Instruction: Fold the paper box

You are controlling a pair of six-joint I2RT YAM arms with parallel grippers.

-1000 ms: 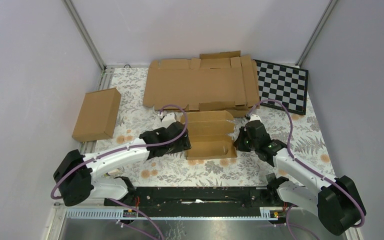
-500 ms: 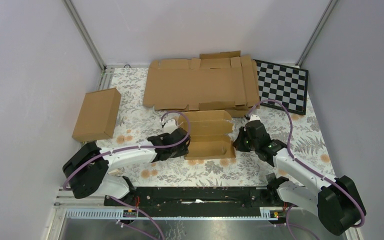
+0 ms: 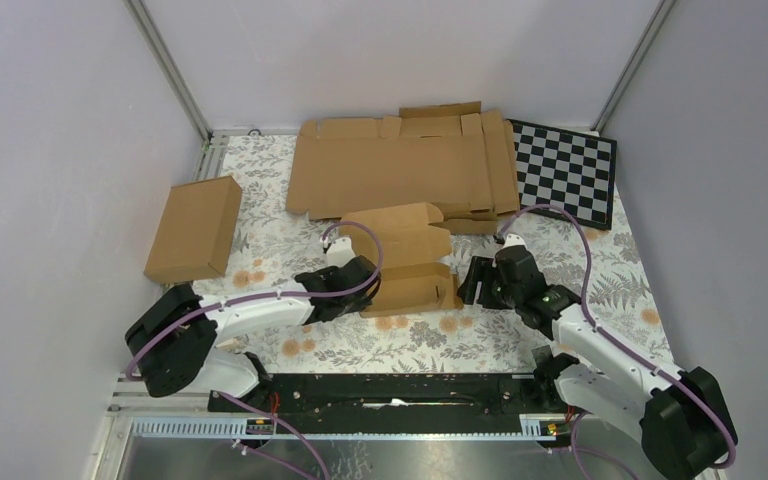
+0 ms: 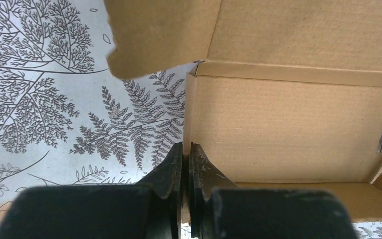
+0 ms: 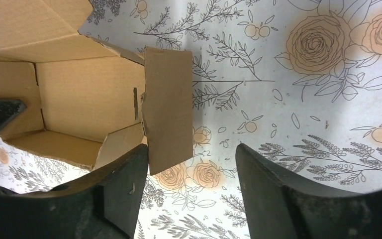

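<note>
The paper box point(image 3: 405, 262) was found half-formed on the table point(image 3: 260, 180), near the middle, between the two grippers and just in front of a flat cardboard sheet point(image 3: 400, 165). Its tray was open and its lid panel point(image 3: 392, 222) was raised, tilted toward the back left. The left gripper point(image 3: 364, 290) was set at the box's left end. In the left wrist view its fingers point(image 4: 171, 167) were drawn almost together and pinched on the upright left wall point(image 4: 188, 109) of the box, one finger outside and one inside. A corner flap point(image 4: 154, 35) was seen hanging above the fern-printed table. The right gripper point(image 3: 468, 282) was held at the box's right end, spread wide with nothing gripped. In the right wrist view a side flap point(image 5: 166, 107) was seen sticking out from the tray, its lower edge close to the finger nearer the box; contact could not be told. A closed brown box point(image 3: 193, 228) was laid well apart at the left, and a checkerboard point(image 3: 565, 172) at the far right corner.
</note>
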